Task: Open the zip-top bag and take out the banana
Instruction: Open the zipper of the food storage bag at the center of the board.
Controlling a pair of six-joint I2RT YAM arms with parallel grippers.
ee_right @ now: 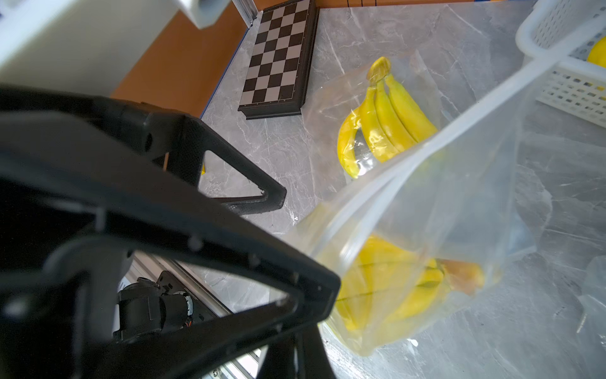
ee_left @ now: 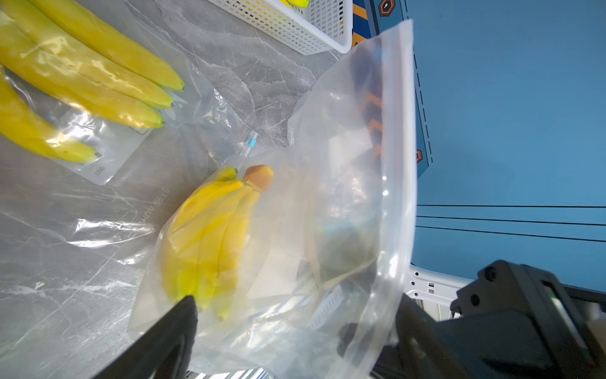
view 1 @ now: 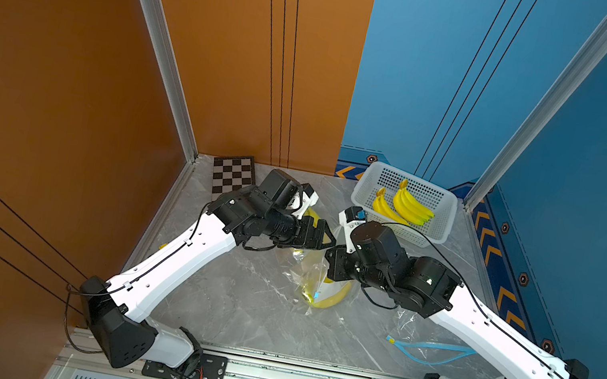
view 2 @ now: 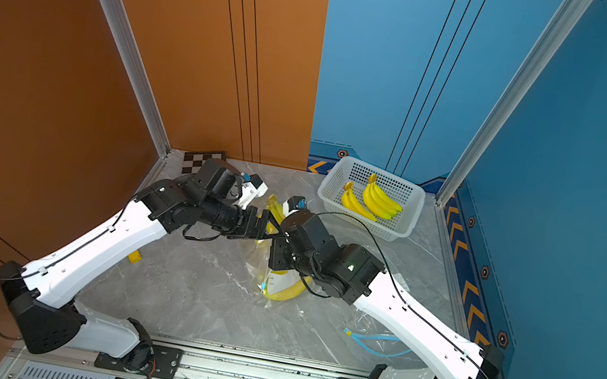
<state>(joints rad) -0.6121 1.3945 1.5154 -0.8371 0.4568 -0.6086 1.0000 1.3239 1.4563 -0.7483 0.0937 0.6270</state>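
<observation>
The clear zip-top bag (ee_left: 344, 197) hangs over the marble table (view 1: 240, 297) between my two grippers. The banana (ee_left: 210, 236), a yellow bunch with a brown stem, sits low inside it and also shows in a top view (view 1: 333, 299) and in the right wrist view (ee_right: 393, 282). My left gripper (ee_left: 295, 305) is open wide, one black finger on each side of the bag's upper part. My right gripper (ee_right: 300, 356) is shut on the bag's rim strip and holds it up. Its fingertips show beside my left gripper's fingers in both top views.
Another clear bag with bananas (ee_left: 82, 82) lies flat behind the left gripper. A white basket (view 1: 442, 232) holding two banana bunches stands at the back right. An empty bag with a blue zip (view 1: 429, 350) lies under the right arm. A checkerboard (view 1: 233, 176) sits at the back left.
</observation>
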